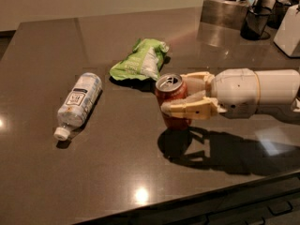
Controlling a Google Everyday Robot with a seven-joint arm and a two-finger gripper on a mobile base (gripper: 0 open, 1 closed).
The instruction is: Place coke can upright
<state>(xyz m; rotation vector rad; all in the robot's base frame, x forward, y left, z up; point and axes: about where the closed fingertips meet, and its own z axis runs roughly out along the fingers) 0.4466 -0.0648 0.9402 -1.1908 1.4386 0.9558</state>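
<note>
The coke can, red with a silver top and pull tab, stands upright near the middle of the dark table. Its base is at or just above the table top; I cannot tell whether it touches. My gripper reaches in from the right, level with the can, and is shut on it. One beige finger crosses the can's front and the other finger lies behind it. The can's lower right side is hidden by the front finger.
A clear plastic bottle with a white cap lies on its side at the left. A green and white snack bag lies just behind the can. A metal container, a black cup and a white object stand at the back right.
</note>
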